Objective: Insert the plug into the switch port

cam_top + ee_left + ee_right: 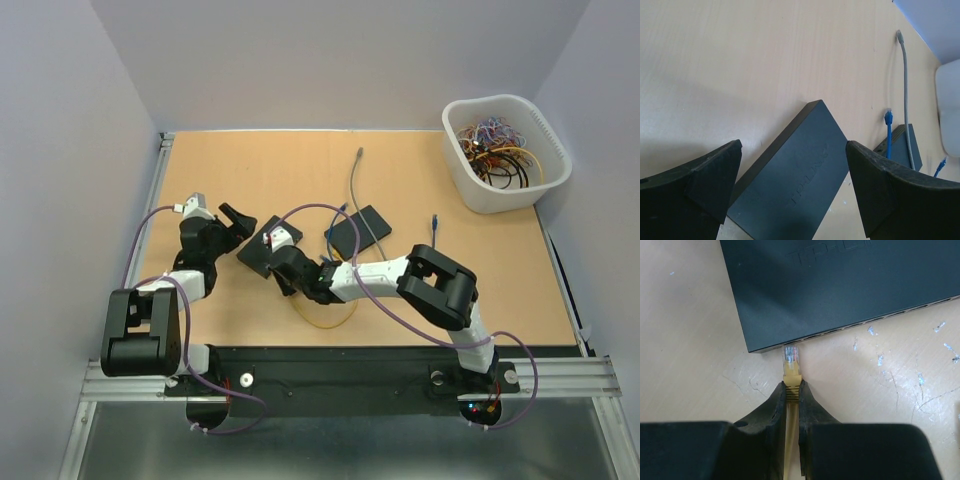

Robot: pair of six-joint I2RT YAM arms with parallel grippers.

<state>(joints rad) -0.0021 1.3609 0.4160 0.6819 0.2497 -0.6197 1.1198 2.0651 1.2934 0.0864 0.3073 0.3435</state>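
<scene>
Top external view, left to right: left tool, spread wide, near switch on surface. Right tool, pinching yellow cable just behind plug. Plug tip meets switch's port face near one corner. Second switch. White bin holding cables.

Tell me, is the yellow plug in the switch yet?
Not yet. The plug, pinched in the right gripper, has its clear tip in plain view at the switch front edge, outside it.
</scene>
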